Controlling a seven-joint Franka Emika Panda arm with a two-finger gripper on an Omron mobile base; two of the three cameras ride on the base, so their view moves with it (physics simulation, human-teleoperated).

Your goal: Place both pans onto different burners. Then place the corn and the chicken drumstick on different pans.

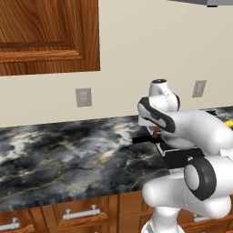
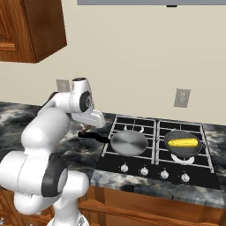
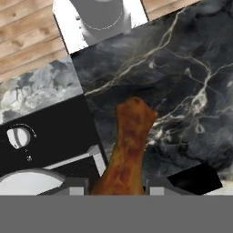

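Nearest the camera in the hand view, the tool (image 3: 117, 189) is clamped on the chicken drumstick (image 3: 127, 148): the reddish-brown piece rises from between the two finger tips, its knobby end pointing away from the hand. Beneath it lies the dark marbled desk (image 3: 182, 77), and to one side sits a corner of the black cooktop (image 3: 50, 129) with one silver knob (image 3: 17, 136).

Taking the cooktop (image 2: 154, 170) as landmark in the right base view: the white arm leans over the desk just left of it, and the drumstick shows as a small brown patch (image 2: 88, 127) under the hand, above the black handle of the light pan. The light silver-grey pan (image 2: 128, 143) sits on the front left burner, its handle reaching left off the cooktop over the desk. The darker pan (image 2: 183, 143) rests on the rear right burner, and the corn (image 2: 183, 142) lies inside it, lengthwise across its middle. The two free burners (image 2: 132, 124) stand behind the light pan and in front of the darker one, under their black grates. A row of silver knobs (image 2: 144, 171) runs along the cooktop's front edge.

Farther back, a wall outlet (image 2: 182, 97) is set in the cream wall behind the cooktop's right side, and a wooden cabinet (image 2: 31, 28) hangs up to its left.
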